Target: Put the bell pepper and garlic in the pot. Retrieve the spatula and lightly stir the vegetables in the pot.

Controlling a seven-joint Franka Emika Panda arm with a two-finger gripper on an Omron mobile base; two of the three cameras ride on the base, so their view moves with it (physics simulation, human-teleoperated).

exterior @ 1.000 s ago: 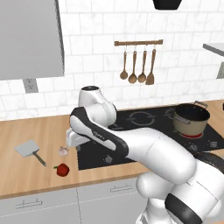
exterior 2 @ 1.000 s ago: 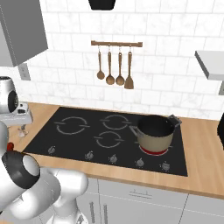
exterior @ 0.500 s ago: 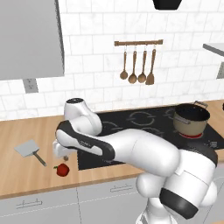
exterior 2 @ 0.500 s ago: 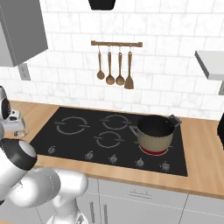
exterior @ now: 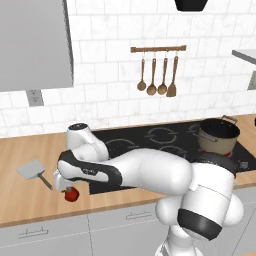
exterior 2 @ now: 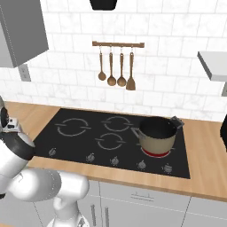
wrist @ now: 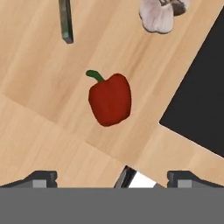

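Insp. note. Two-finger dark-tipped gripper (wrist: 112, 177) is hovering over the light wooden counter (wrist: 39, 131), jaws standing wide apart, nothing between them. Small glossy red bell pepper w/ green stem (wrist: 110, 99) is lying on the counter directly ahead of the tips, not touching them; in left base view the pepper (exterior: 71, 194) is sitting at the counter's front edge, just under the hand. Pale pinkish-white garlic bulb (wrist: 159, 15) is resting near the pepper, beside the black cooktop (wrist: 201, 100). Flat light-grey square-bladed spatula w/ dark handle (exterior: 33, 171) is lying left of the pepper. Round tan-brown pot w/ dark rim (exterior 2: 157, 135) is standing on the cooktop's front right burner, well apart from the vegetables.
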